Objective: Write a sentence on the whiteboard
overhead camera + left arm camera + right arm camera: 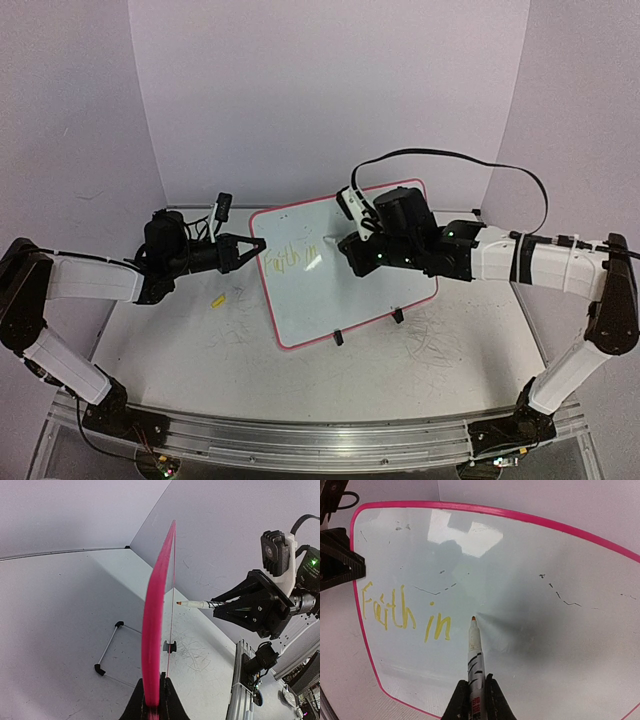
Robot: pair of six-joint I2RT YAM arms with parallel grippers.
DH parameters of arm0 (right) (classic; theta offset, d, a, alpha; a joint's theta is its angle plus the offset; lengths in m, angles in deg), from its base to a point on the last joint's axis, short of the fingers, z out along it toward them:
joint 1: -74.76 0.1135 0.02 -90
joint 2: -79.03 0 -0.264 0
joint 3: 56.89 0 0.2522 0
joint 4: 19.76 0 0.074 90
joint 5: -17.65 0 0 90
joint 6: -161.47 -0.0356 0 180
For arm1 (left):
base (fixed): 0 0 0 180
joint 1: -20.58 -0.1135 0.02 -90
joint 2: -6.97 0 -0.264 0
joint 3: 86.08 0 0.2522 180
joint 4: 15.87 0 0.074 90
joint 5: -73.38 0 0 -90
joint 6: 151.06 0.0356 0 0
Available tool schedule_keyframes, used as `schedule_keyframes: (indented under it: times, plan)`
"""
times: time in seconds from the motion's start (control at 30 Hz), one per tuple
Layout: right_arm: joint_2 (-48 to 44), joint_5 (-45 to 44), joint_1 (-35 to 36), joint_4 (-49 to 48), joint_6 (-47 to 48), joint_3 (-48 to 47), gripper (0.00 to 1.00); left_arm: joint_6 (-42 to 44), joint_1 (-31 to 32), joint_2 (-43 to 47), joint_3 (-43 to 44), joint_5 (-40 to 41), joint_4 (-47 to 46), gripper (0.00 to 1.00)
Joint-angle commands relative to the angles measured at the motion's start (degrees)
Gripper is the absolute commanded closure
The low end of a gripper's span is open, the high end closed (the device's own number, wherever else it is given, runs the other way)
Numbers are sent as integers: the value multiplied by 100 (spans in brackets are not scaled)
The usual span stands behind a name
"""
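The whiteboard (pixel 310 300) stands tilted on the table, pink-rimmed, and shows edge-on in the left wrist view (pixel 152 630). My left gripper (pixel 258 250) (pixel 152 700) is shut on the board's left rim. The sentence (pixel 405 615) reads "Faith in" in yellow at the board's left (pixel 288 255). My right gripper (pixel 475 695) (pixel 350 250) is shut on a white marker (pixel 476 655) (pixel 197 603). Its orange tip sits just right of "in", at the board's surface (pixel 545 645); I cannot tell whether it touches.
A small yellow cap (pixel 218 300) lies on the table left of the board. Two black clip feet (pixel 338 337) (pixel 397 315) hold the board's lower edge. Grey scribbles mark the tabletop (pixel 430 340). A wire stand (pixel 107 647) lies behind the board. Purple walls enclose the table.
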Motion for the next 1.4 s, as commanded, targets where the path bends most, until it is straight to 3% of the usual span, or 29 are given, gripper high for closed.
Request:
schedule_keyframes:
  times: [0.0,0.67,1.37]
  plan:
    - [70,-131,33,-135,61,-146,100,265,5,45,14,198,100,100]
    - [303,-325,35,-133,-31,-405,100,300,5,115,-19,197,115,100]
    - [121,-374,326,182,-331,165,100,291,6,176,-47,213,142,100]
